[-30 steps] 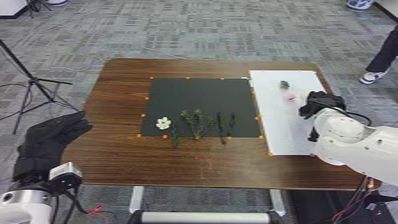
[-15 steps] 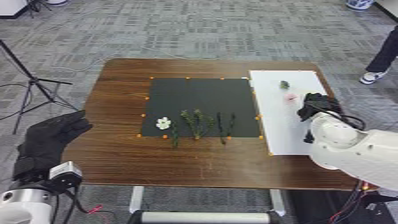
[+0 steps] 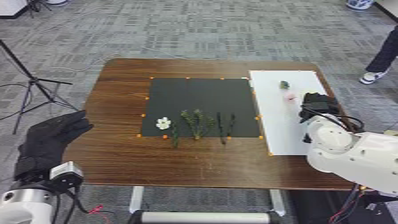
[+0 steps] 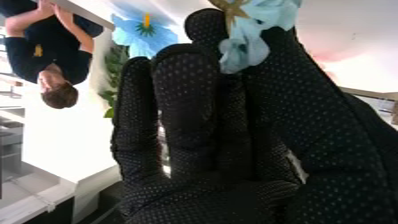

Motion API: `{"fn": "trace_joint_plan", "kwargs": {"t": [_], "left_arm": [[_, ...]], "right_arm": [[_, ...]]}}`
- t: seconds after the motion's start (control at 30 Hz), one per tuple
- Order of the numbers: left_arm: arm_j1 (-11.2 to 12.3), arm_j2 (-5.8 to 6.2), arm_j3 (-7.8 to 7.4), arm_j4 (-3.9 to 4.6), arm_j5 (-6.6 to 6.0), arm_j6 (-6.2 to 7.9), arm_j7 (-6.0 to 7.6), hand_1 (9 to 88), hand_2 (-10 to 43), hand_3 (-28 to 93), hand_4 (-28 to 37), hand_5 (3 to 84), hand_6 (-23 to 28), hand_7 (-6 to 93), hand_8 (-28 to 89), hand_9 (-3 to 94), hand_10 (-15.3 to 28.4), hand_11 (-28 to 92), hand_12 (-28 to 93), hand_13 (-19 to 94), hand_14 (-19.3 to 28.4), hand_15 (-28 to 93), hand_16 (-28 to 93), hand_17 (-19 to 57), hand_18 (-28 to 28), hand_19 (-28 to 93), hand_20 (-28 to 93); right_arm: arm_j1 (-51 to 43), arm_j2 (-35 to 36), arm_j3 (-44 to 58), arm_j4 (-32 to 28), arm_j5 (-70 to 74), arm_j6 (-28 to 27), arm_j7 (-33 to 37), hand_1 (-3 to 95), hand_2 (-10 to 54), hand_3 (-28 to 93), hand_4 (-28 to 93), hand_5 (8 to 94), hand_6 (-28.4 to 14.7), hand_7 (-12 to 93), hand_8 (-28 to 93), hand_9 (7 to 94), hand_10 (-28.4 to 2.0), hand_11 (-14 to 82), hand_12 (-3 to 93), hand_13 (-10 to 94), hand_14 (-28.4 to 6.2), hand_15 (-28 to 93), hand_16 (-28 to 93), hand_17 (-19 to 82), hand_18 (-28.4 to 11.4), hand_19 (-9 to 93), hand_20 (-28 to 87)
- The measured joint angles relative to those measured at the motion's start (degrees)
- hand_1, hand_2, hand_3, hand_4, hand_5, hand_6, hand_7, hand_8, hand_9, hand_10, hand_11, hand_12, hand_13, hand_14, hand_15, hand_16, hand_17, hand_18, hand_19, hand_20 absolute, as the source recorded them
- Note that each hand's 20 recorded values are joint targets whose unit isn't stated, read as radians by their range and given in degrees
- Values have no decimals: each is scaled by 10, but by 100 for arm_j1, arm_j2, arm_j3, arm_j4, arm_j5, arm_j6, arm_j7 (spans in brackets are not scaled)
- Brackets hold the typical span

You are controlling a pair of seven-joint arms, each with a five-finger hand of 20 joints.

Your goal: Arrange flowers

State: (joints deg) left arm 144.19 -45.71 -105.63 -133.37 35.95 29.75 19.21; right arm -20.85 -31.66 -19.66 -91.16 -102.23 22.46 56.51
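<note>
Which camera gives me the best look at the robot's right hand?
The right wrist view: the right hand is so close that its dotted black texture shows, beside blue petals. The head view shows it smaller, at the white sheet.

In the head view we see a brown wooden table with rounded far corners (image 3: 111,160), standing on a grey patterned carpet (image 3: 195,32). Below its near edge we make out two pale, straight legs (image 3: 136,198), set well apart. To the left of the table, we see a tall black tripod with thin, spread legs (image 3: 34,80), standing on the carpet apart from the table. At the far left we find a smaller black stand (image 3: 35,6), near a white block with a dark base (image 3: 11,8). At the far right we notice a rounded white pot with blue patterning (image 3: 360,4), cut off by the top edge
</note>
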Motion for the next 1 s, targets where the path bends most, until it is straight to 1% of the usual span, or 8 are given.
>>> {"fn": "trace_joint_plan", "kwargs": {"t": [0.33, 0.6, 1.0], "left_arm": [[-11, -2, 5, -1, 4, 4, -4, 231, -8, 888, -232, 570, 131, 155, -104, 475, 203, 375, 128, 335, 235, 556, -85, -55, 178, 427, 136], [40, -7, -23, -11, 2, 13, -1, 231, -7, 888, -232, 570, 132, 156, -104, 475, 205, 374, 127, 335, 235, 556, -86, -56, 178, 427, 137], [64, -8, -40, -13, 9, 18, -32, 231, -6, 888, -233, 570, 132, 156, -104, 475, 205, 375, 128, 335, 235, 557, -86, -56, 178, 427, 136]], "right_arm": [[70, -6, -74, -56, -230, 172, 43, 575, -95, 752, -283, 720, 12, 447, -102, 846, -51, 200, 378, 776, -29, 598, 278, 332, -198, 932, -17], [257, -80, -102, -297, -237, 231, -13, 576, -95, 754, -283, 727, 10, 439, -96, 852, -52, 198, 383, 781, -30, 596, 280, 333, -200, 932, -11], [551, -696, 8, -738, 75, 426, -421, 579, -95, 753, -283, 732, 8, 429, -89, 855, -53, 196, 386, 782, -30, 595, 283, 333, -202, 932, -5]]}}
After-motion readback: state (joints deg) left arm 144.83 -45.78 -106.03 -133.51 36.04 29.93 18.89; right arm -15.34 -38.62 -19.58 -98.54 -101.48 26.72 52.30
